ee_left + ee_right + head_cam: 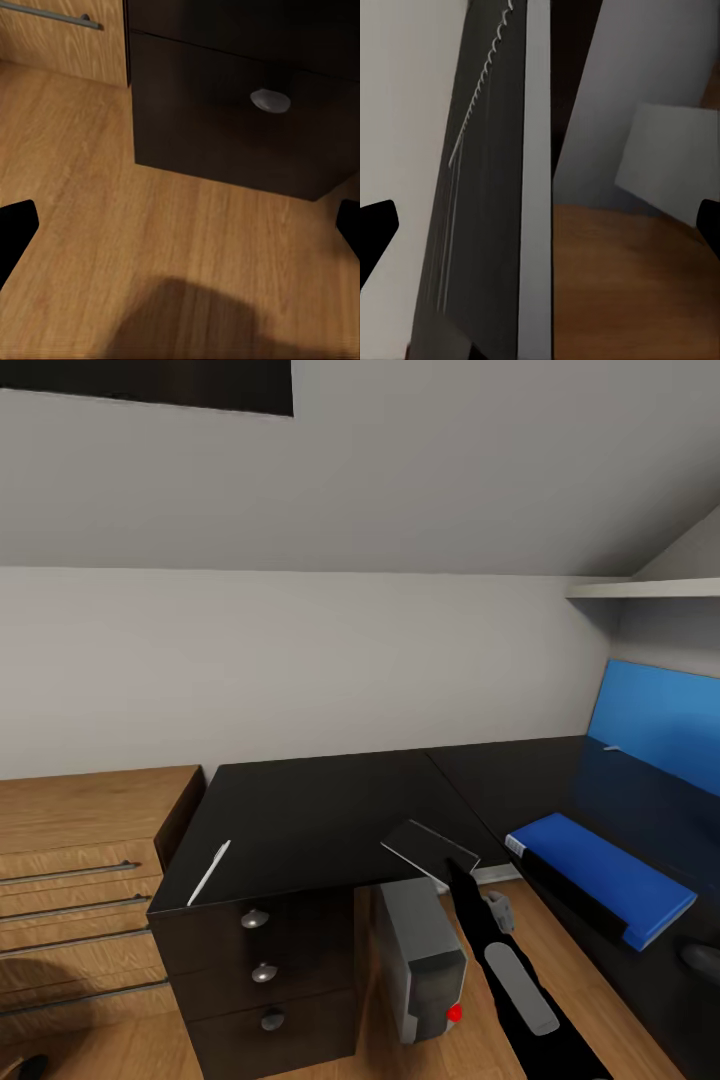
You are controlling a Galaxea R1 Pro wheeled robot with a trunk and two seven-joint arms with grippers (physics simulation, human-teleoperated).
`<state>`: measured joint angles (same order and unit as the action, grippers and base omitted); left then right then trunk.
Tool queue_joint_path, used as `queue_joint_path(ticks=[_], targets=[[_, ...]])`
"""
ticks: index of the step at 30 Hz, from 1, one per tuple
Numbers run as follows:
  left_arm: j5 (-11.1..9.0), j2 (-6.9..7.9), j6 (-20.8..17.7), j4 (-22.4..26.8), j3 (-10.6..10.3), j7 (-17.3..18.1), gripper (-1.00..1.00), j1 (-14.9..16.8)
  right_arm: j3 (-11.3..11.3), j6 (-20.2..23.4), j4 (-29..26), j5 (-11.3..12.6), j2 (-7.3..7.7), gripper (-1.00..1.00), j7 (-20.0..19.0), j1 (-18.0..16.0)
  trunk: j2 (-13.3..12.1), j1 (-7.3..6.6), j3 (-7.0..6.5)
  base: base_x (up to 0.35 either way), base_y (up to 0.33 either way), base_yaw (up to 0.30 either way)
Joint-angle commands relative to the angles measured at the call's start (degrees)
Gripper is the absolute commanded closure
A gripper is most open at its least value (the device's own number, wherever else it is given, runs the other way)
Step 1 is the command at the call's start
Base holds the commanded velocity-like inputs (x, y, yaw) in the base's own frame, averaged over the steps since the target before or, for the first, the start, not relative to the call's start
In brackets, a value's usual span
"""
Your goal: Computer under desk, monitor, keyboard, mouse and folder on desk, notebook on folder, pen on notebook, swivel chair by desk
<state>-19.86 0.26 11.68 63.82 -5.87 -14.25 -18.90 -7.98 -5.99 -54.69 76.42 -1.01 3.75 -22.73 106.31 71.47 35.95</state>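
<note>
The right pincer [470, 880] is open at the notebook [430, 850] at the counter [320, 810] front edge. Grip it, carry it level toward the blue folder [600, 875] and lower it squarely on top. The left pincer [180, 225] hangs open above the floor [150, 247].

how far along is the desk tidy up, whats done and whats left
Looks done: the computer sits under the desk, and the folder lies on the desk in front of the monitor.

In hand: nothing yet; the right gripper is open at the notebook at the desk's edge, not yet on the folder.

Left: the pen lies on the far side of the desk, away from the folder.
</note>
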Motion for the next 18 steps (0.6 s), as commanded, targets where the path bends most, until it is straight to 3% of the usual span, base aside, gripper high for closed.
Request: queue_joint_path(ticks=[1, 3, 4, 18], targets=[[-0.36, 0.02, 0.24, -0.14, -0.20, -0.26, -1.00, 0.00, -0.14, -0.47, -0.06, 0.59, 0.04, -1.00, 0.23, -0.03, 0.03, 0.00, 0.05, 0.000, 0.000, 0.000], [-0.33, 0.01, 0.25, -0.25, -0.23, -0.26, -1.00, 0.00, -0.10, -0.48, -0.06, 0.58, 0.04, -1.00, 0.22, -0.03, 0.03, 0.00, 0.05, 0.000, 0.000, 0.000], [-0.31, 0.01, 0.26, -0.33, -0.25, -0.25, -1.00, 0.00, -0.07, -0.50, -0.06, 0.58, 0.04, 1.00, 0.25, -0.03, 0.03, 0.00, 0.05, 0.000, 0.000, 0.000], [-0.18, 0.03, 0.36, -0.45, -0.21, -0.16, -1.00, 0.00, -0.29, -0.28, -0.06, 0.58, -0.05, 1.00, 0.25, -0.03, 0.03, 0.00, 0.05, 0.000, 0.000, 0.000]])
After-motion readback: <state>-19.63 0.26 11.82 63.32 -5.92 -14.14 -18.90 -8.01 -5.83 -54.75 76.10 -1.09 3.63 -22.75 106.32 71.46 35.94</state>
